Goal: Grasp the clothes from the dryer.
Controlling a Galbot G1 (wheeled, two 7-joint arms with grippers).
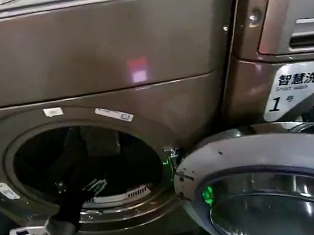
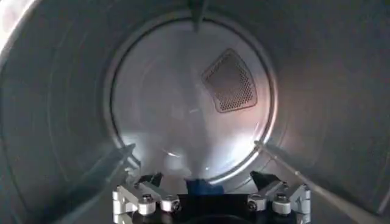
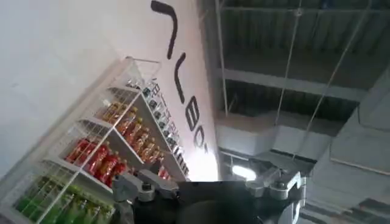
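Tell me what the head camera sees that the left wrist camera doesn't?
Head view: the bronze dryer from outside, its open door and a white label with a 1. Left wrist view: the back wall, a mesh vent, and a small dark blue piece by the open left claw. Both: the inside of the drum.

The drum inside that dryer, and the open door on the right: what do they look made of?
The drum looks like brushed bare metal, probably steel: it has a dull grey sheen and a perforated vent plate on its back wall. The door seems to have a pale glossy frame, plastic or painted metal, around a shiny bowl, glass or polished metal, that throws reflections. The left tool reaches into the drum.
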